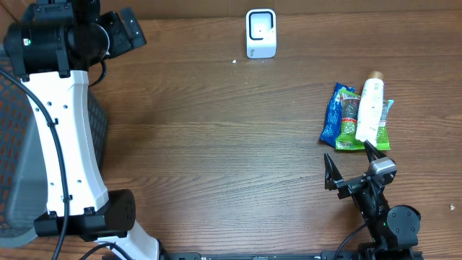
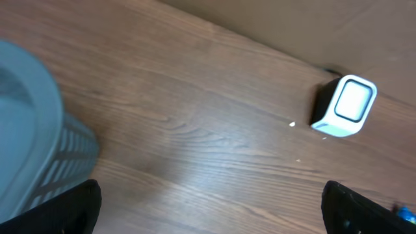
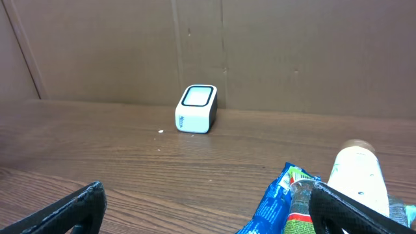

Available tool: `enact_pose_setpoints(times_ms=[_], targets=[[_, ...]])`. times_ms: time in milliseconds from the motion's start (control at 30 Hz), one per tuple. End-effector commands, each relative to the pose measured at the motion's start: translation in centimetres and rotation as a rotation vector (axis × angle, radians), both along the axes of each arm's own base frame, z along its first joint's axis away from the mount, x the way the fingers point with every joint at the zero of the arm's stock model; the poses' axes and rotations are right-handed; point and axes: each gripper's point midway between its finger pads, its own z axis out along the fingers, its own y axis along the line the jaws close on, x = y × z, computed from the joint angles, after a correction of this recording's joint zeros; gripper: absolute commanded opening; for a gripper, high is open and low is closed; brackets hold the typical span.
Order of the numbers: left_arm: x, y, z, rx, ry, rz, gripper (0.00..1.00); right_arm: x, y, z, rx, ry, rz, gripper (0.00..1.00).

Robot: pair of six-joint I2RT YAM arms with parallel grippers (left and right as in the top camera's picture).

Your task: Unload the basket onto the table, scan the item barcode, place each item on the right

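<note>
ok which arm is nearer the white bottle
Right. The right fingers sit open just on the robot's side of the white bottle. The left fingers are far off to the left, above the table just right of the grey basket.

A scanner (image 1: 260,33) was noted at the far edge of the table (image 1: 216,144). A white bottle (image 1: 371,108) was found laid across packets (image 1: 339,115), with the right gripper (image 1: 348,152) spread wide just beside them.

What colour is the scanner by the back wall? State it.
White, with a dark side; the scanner shows best in the right wrist view.
</note>
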Motion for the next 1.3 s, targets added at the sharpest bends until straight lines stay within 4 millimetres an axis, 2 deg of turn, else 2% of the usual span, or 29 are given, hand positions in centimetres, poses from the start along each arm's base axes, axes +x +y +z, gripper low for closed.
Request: enact_pose_setpoints(times_ms=[0,133,267,433,633,800,933,1100,1267], targets=[[-1.7,1.0,0.8,0.097,-0.004,0.020,1.00,0.0,0.2,-0.1,0.003,-0.005,0.009,1.00],[-3.5,0.7,0.7,0.113,-0.076,-0.006,0.99,0.0,0.2,-0.1,0.003,-0.005,0.009,1.00],[-5.2,-1.1,1.1,0.183,-0.255,-0.187,1.00,0.0,0.2,-0.1,0.003,-0.005,0.008,1.00],[-9.5,-1.6,0.5,0.282,-0.437,-0.247,1.00,0.0,0.2,-0.1,0.003,-0.005,0.009,1.00],[-14.5,-2.3,-2.9,0.318,-0.587,-0.254,0.99,0.0,0.2,-0.1,0.003,-0.005,0.008,1.00],[-17.0,-3.3,-6.5,0.364,-0.688,-0.299,0.99,0.0,0.2,-0.1,0.003,-0.005,0.009,1.00],[-17.7,-4.2,-9.5,0.407,-0.751,-0.355,1.00,0.0,0.2,-0.1,0.003,-0.005,0.009,1.00],[-17.7,-4.5,-13.4,0.408,-0.787,-0.370,1.00,0.0,0.2,-0.1,0.003,-0.005,0.009,1.00],[-17.5,-5.0,-15.8,0.464,-0.828,-0.409,0.99,0.0,0.2,-0.1,0.003,-0.005,0.009,1.00]])
